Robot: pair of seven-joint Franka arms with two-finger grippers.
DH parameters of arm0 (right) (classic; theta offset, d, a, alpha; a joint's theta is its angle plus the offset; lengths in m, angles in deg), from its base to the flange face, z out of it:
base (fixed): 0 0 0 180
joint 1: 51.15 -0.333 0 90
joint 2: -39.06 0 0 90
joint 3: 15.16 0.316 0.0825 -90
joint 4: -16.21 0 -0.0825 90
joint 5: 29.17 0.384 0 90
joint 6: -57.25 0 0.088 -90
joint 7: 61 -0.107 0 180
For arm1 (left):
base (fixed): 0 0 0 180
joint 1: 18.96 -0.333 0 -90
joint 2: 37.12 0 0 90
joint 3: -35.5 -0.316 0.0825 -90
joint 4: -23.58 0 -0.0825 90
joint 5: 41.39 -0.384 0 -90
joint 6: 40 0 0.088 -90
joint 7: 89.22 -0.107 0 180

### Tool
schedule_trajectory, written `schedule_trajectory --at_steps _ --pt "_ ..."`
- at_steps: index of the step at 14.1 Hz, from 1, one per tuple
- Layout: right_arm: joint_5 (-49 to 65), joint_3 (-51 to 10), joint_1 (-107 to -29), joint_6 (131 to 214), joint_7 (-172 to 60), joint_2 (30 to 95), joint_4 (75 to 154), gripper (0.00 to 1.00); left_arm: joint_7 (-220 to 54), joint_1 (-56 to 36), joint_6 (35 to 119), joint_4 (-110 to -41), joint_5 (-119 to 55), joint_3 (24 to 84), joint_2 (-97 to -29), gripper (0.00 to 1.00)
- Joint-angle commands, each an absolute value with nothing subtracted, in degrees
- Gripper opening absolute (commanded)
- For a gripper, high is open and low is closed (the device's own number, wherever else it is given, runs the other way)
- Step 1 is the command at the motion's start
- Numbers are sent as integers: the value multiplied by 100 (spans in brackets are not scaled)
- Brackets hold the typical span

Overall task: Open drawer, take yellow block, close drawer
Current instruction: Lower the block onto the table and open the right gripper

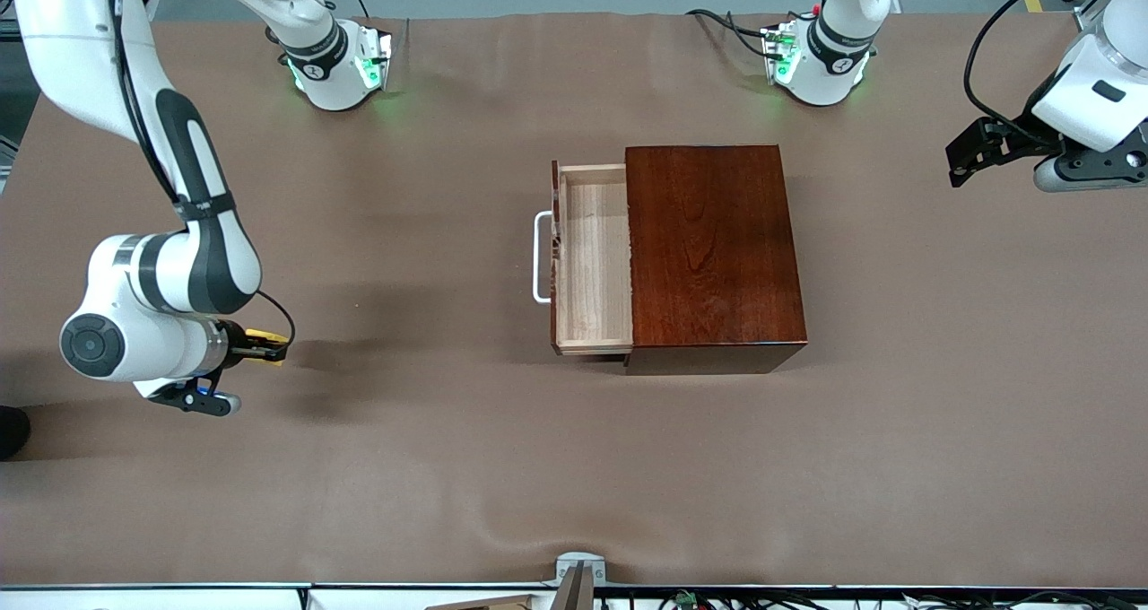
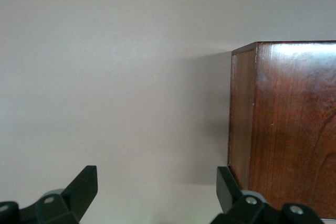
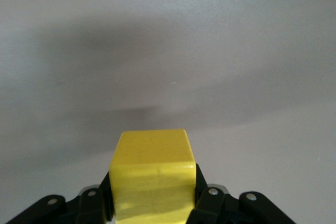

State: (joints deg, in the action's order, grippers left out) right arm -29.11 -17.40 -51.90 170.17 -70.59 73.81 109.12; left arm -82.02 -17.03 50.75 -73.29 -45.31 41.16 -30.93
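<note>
Drawer [image 1: 592,260] stands pulled out of the dark wooden box [image 1: 713,251], tray bare. Yellow block [image 3: 152,174] already out: pinched between the fingers of the right tool [image 1: 267,344], which hangs over open desk [image 1: 574,466] toward the right arm's end, well apart from the drawer. Left tool [image 2: 157,198] waits with fingers spread wide, holding nothing, beside the box's end away from the handle [image 1: 541,257]. Judged left: closing the drawer. Desk covered in plain brown sheet; grey floor past the bases.
</note>
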Motion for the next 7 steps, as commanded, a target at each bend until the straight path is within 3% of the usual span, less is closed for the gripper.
schedule_trajectory --at_steps 1,7 --pt "-3023 -1630 -5044 17133 -6874 7544 10920 0 -8298 -1747 5097 -7293 -4481 4147 -3123 100" --pt "-3023 -1630 -5036 17766 -6856 7615 11360 0 -8289 -1729 5097 -7284 -4481 4156 -3123 100"
